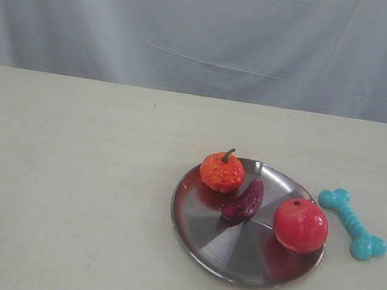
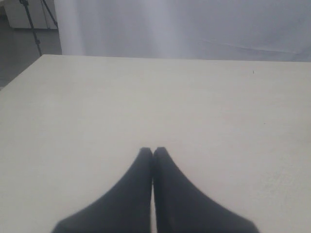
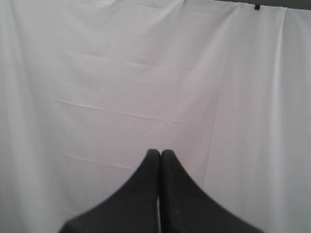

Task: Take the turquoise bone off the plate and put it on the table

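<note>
The turquoise bone [image 1: 352,224] lies flat on the cream table [image 1: 69,194], just right of the silver plate [image 1: 200,237] and apart from its rim. Neither arm shows in the exterior view. My left gripper [image 2: 153,150] is shut with nothing in it, above bare tabletop [image 2: 146,97]. My right gripper [image 3: 160,152] is also shut and empty, facing the white curtain [image 3: 146,73]. Neither wrist view shows the bone or the plate.
On the plate sit an orange pumpkin-like toy [image 1: 222,171], a dark purple toy [image 1: 244,201] and a red round fruit [image 1: 300,225]. A white curtain [image 1: 206,34] hangs behind the table's far edge. A tripod [image 2: 31,22] stands past the table's corner.
</note>
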